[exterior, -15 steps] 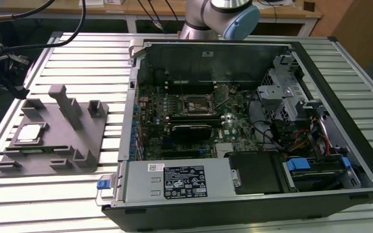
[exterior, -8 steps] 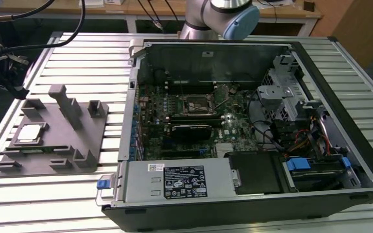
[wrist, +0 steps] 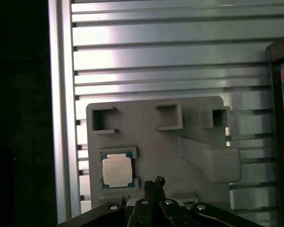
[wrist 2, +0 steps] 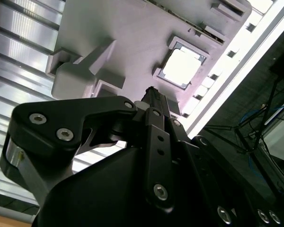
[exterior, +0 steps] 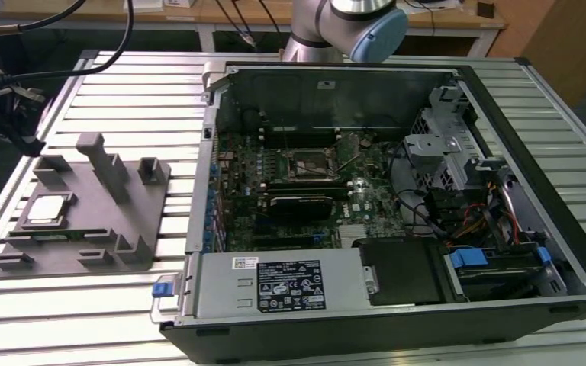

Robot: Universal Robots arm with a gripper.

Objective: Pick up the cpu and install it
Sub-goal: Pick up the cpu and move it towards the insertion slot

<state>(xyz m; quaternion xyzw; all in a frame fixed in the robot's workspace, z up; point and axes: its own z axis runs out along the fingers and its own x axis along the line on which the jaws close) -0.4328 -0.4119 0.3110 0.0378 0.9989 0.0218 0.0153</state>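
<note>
Quick snapshot here — looking at the cpu (exterior: 49, 210) lying flat, silver side up, in a square recess of a grey plastic holder (exterior: 120, 221). Not lifted yet, not installed either. Found the holder parked on a slatted metal worktop (exterior: 120, 84), over at the exterior view's left, just beside an open computer case (exterior: 375, 95).

Spotted the tool (wrist: 154, 182) in the first wrist view, hanging over the holder just beside the cpu's recess, clear of it. Looks pressed together at the tips, with nothing pinched. Same story in the second wrist view: everything bunched into 1 narrow black tip, pointing toward the holder near the cpu.

Also counting 3 small open-sided pockets (wrist: 169, 116) along 1 edge of the holder plus 1 long raised block (wrist: 208, 158) next to them, going by the first wrist view.

Inside the case — a circuit board (exterior: 359, 206) with a square black socket (exterior: 313, 164) around its middle, well apart from the cpu. Toward the near side of the case, a grey metal box (exterior: 283, 286) with a white label. Up at the top of the exterior view, part of the arm (exterior: 349, 27) with a pale blue cap, behind the case.
</note>
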